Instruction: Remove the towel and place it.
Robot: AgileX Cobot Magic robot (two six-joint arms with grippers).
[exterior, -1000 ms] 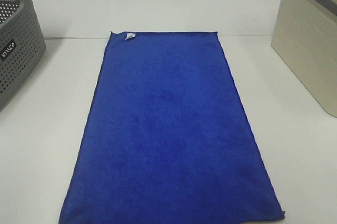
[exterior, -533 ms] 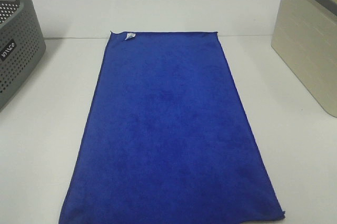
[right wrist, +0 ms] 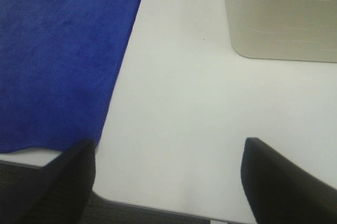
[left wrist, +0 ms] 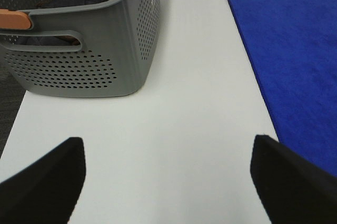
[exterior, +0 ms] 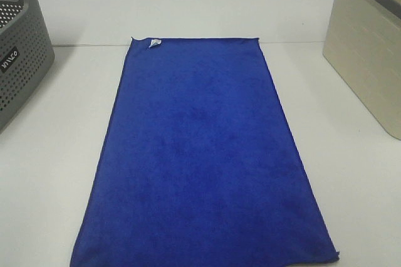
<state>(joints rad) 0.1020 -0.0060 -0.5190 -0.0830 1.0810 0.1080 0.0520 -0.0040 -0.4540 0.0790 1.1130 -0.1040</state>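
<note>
Two baskets flanked the work: a grey basket [exterior: 19,54] at the left and a beige bin [exterior: 369,47] at the right. Between them the towel [exterior: 200,154] lay flat on the white table [exterior: 56,173], its tag [exterior: 154,42] at a far corner. The left gripper [left wrist: 166,179] and the right gripper [right wrist: 168,176] hung spread wide, holding nothing. Pinching flat cloth risked slipping, or trailing fabric snagging a basket.

One towel [exterior: 203,154]. Two baskets: one grey [exterior: 19,54], one beige [exterior: 369,47]. One table [exterior: 56,173]. Two grippers: left [left wrist: 168,182], right [right wrist: 168,176].
</note>
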